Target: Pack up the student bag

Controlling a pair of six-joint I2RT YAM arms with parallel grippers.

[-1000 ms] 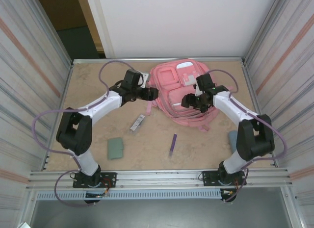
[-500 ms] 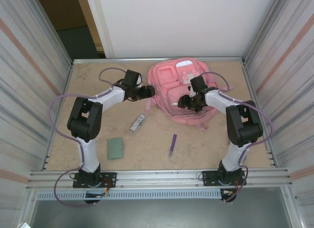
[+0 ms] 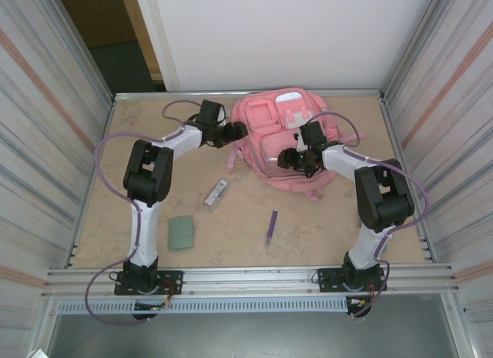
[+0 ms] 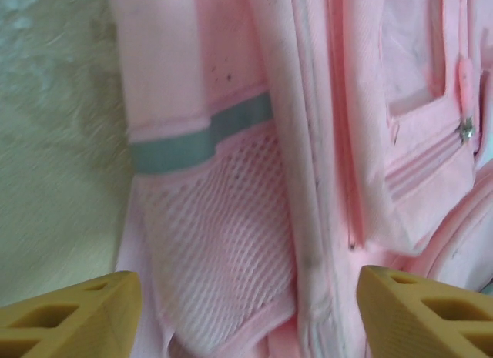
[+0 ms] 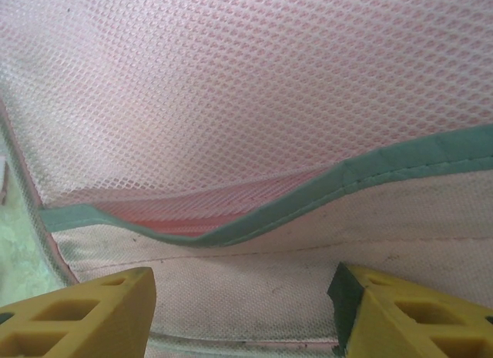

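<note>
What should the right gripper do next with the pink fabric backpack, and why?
Probably ease forward and pinch the teal-trimmed mesh pocket edge: the right gripper is open right before it on the large pink fabric backpack, and that edge gapes.

You have the student bag lying at the far middle of the table, up by its back edge. Your left gripper sits at the bag's left side, facing the side pocket there. Your right gripper is over the bag's near right part, close above a mesh pocket. In front of the bag, toward you, a small bar lies left of centre. A pen lies near the middle, right of the bar. A flat pad lies left of the bar and nearer you.
</note>
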